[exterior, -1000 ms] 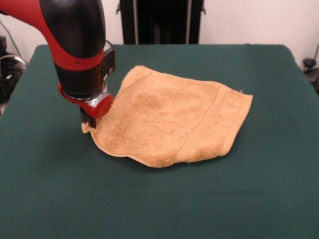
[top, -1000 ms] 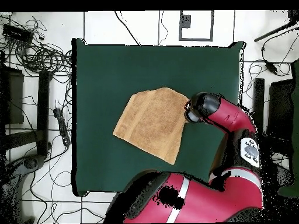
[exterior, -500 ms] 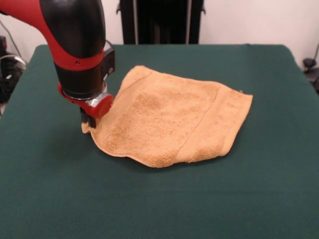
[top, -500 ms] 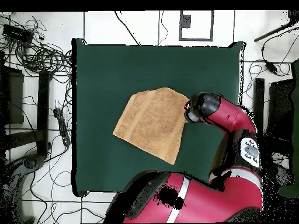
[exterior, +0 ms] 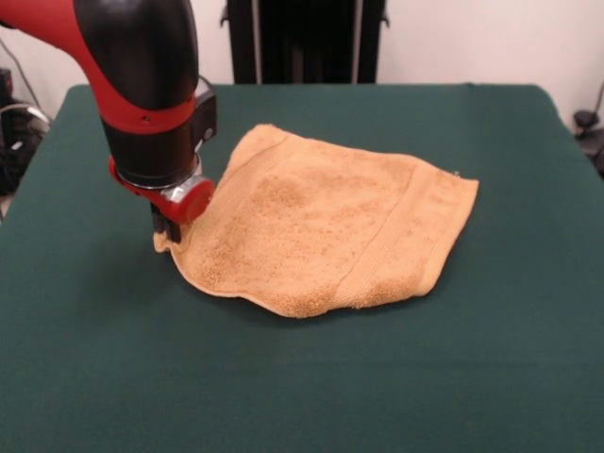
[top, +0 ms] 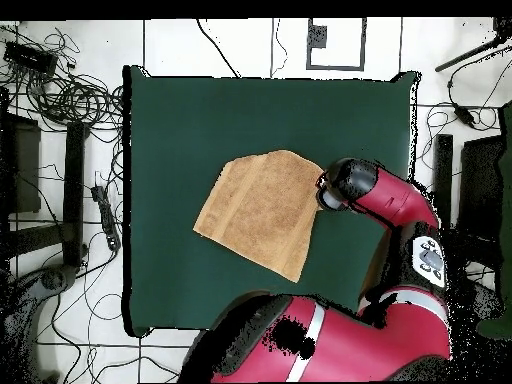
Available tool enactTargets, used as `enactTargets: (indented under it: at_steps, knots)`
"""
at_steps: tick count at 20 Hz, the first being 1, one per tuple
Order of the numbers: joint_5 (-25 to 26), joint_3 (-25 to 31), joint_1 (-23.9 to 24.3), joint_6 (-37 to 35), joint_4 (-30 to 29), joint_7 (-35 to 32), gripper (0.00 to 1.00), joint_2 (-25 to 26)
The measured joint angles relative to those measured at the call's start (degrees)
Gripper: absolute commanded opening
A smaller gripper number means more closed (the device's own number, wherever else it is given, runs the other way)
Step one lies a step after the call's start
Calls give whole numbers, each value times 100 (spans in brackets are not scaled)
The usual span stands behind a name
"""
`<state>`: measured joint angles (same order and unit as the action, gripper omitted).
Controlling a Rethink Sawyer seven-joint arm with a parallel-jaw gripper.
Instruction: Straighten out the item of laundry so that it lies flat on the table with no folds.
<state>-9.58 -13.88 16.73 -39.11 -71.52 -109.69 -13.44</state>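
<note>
Where the towel (exterior: 326, 226) lies doubled near the middle of the table (exterior: 491, 377), 1 corner is met by the gripper (exterior: 168, 229), whose fingers are closed; bare green cloth is seen around every edge

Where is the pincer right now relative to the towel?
In the front view the pincer is down at the towel's left corner, on the left side of the table; overhead, it meets the towel's right edge.
</note>
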Motion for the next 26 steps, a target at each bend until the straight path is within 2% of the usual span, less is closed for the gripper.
enactTargets:
  at_steps: [9,10,26]
  knots:
    - [0,1,17,0,0,0,0,0]
    - [1,0,24,0,0,0,100,0]
    - [1,0,28,0,0,0,100,0]
